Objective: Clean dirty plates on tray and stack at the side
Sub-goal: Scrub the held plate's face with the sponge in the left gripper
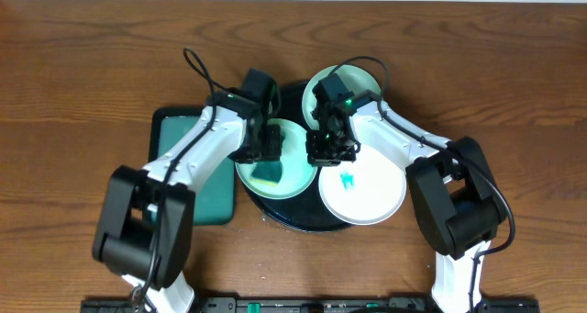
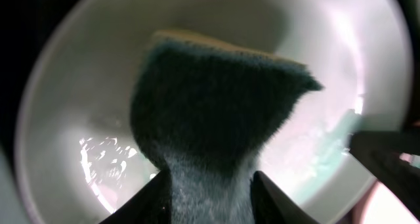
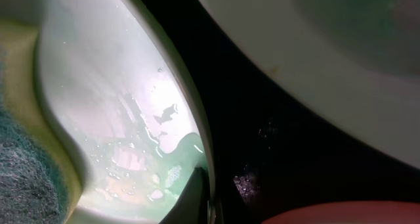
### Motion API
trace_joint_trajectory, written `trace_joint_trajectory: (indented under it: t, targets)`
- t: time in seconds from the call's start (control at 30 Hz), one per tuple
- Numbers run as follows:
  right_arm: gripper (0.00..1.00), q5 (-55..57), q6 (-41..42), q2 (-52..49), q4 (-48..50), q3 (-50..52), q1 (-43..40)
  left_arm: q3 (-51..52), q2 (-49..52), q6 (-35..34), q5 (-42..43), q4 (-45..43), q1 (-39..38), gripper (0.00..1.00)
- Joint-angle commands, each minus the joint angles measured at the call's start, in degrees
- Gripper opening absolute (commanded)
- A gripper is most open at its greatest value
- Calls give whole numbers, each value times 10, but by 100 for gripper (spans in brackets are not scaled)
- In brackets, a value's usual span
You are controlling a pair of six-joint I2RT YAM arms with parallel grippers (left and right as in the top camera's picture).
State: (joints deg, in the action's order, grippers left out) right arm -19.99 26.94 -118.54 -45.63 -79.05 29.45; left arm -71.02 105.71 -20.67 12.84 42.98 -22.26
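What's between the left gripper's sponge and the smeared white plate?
The right gripper, jaws shut by the mint plate's right rim, sits roughly between the sponge and the white plate. The left gripper would likely need to go over or around it. Nothing else visible on the tray between them.

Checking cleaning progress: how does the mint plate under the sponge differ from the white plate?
The mint plate is pale green, the white plate white. The mint plate has a sponge, held by the left claw, on it; the white plate bears only a teal smear. Both are round, on the black tray.
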Motion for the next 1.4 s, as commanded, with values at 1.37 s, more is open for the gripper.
trace_joint_trajectory:
  t: [1.37]
  targets:
    - [1,2,-12,-36,-26,21,9,8,95,5,210,-119,-76,7]
